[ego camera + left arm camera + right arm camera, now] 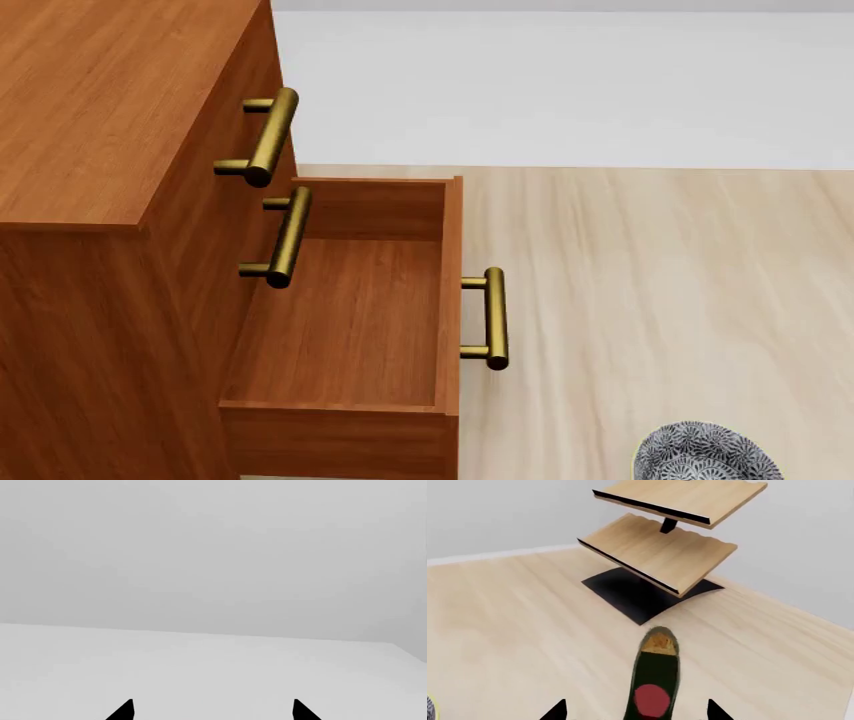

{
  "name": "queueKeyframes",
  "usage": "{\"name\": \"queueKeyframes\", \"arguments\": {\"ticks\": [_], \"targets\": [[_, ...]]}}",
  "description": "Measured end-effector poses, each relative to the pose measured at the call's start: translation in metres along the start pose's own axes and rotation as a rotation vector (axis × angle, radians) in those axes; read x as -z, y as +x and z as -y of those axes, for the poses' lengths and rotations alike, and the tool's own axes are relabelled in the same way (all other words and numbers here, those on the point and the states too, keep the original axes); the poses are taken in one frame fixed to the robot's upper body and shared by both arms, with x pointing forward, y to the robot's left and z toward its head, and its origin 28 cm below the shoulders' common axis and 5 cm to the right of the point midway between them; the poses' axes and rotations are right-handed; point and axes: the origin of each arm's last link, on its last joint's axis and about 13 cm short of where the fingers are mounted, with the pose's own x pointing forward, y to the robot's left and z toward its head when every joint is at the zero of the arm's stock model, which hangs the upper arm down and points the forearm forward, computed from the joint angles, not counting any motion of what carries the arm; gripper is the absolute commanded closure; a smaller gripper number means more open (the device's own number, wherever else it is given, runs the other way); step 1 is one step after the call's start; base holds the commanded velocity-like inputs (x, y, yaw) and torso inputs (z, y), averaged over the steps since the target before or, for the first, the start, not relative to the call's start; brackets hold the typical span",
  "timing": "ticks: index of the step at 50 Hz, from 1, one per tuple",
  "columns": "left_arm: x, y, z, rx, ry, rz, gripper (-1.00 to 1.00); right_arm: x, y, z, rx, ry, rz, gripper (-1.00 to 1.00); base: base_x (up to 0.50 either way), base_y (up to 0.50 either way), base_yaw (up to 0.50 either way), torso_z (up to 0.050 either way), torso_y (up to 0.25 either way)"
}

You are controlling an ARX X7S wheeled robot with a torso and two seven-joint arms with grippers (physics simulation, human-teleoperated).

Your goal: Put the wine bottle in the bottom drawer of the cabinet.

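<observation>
The bottom drawer (350,320) stands open to take the bottle (656,680) between the right claw's (637,711) spread tips, grip unclear; the left claw (213,710) gapes empty.

Only the fingertips of each pincer are showing. The left pincer (213,710) is appearing as two matte black, sharply pointed wedges. The right pincer (637,712) is showing the same pair of plain black pointed tips, with no markings, screws or cables visible.

No legible text anywhere — wine bottle (655,680) label unreadable.
</observation>
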Motion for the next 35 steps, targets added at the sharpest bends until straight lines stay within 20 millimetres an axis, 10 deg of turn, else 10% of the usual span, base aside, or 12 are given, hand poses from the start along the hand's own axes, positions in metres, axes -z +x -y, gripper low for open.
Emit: {"name": "queueKeyframes", "arguments": {"ticks": [5, 6, 35], "targets": [[0.001, 0.000, 0.000, 0.000, -0.001, 0.000, -1.00, 0.001, 0.002, 0.000, 0.006, -0.002, -0.006, -1.00, 0.00, 0.00, 0.00, 0.000, 0.000], [0.001, 0.000, 0.000, 0.000, -0.001, 0.000, -1.00, 0.001, 0.003, 0.000, 0.007, -0.002, -0.007, 1.00, 0.00, 0.00, 0.00, 0.000, 0.000], [0.001, 0.000, 0.000, -0.002, 0.004, -0.002, -1.00, -0.017, -0.001, -0.004, -0.021, 0.023, 0.011, 1.00, 0.00, 0.00, 0.00, 0.000, 0.001]]}}
